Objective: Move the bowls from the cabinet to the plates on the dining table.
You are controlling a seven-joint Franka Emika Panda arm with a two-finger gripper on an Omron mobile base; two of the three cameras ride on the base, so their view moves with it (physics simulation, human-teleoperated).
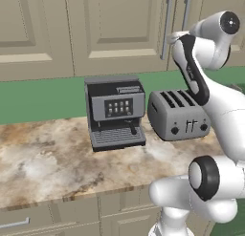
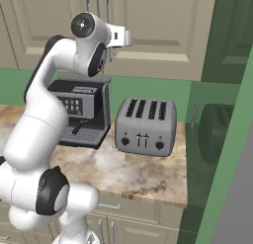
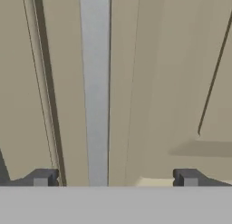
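The beige cabinet (image 1: 115, 29) hangs above the counter with its raised-panel doors shut. My arm reaches up to its long silver bar handles (image 1: 166, 27). In the hand view my gripper (image 3: 115, 177) is open and close to the door. One vertical silver handle (image 3: 95, 82) runs between the two dark fingertips (image 3: 43, 177), nearer the left one, and nothing is held. From the right base view my hand (image 2: 123, 38) sits just in front of the handles (image 2: 105, 11). The bowls are hidden behind the doors. The plates and the dining table are out of view.
Under the cabinet a marbled counter (image 1: 48, 163) carries a dark coffee machine (image 1: 115, 111) and a silver toaster (image 1: 177, 114). Beige drawer fronts (image 1: 28, 220) run below its edge. A green wall (image 2: 227, 154) closes the counter's right end.
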